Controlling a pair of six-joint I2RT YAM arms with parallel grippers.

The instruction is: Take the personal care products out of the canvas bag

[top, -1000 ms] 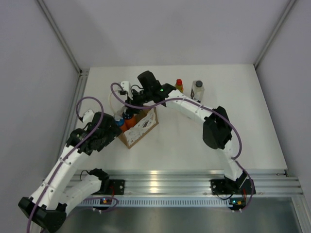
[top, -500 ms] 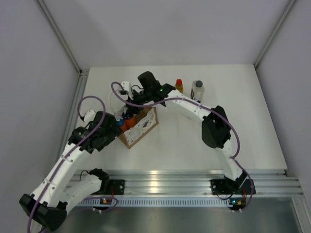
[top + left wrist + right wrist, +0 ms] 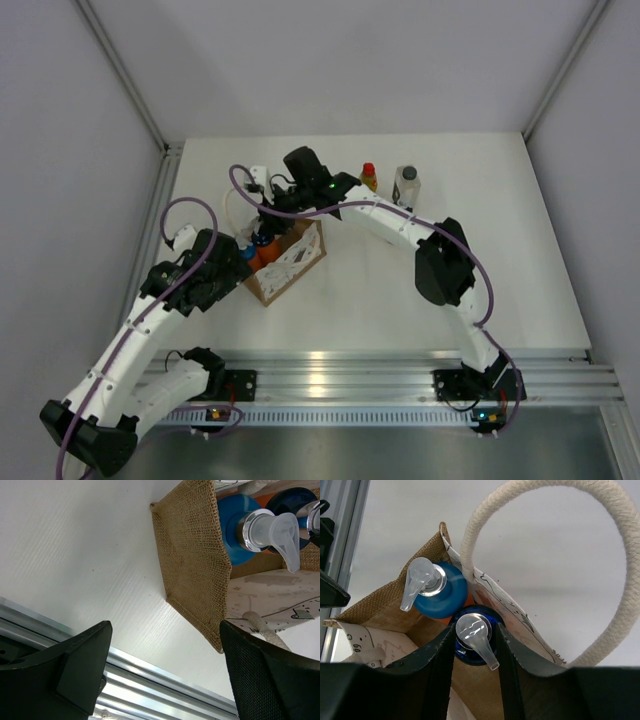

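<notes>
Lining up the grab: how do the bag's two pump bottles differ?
The darker-topped bottle sits between the fingers of the right end effector; the lighter-topped bottle stands free beside it. In the right wrist view their nozzles point lower right and lower left respectively. Both are in the canvas bag, with clear pump heads.

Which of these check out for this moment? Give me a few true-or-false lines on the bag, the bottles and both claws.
1. The yellow bottle stands on the table, outside the canvas bag. True.
2. The right claw straddles a blue-topped pump bottle inside the bag. True.
3. The bag is empty. False: at least two pump bottles sit in it.
4. The left claw is shut on a bottle. False: it is open near the bag, holding nothing.
</notes>
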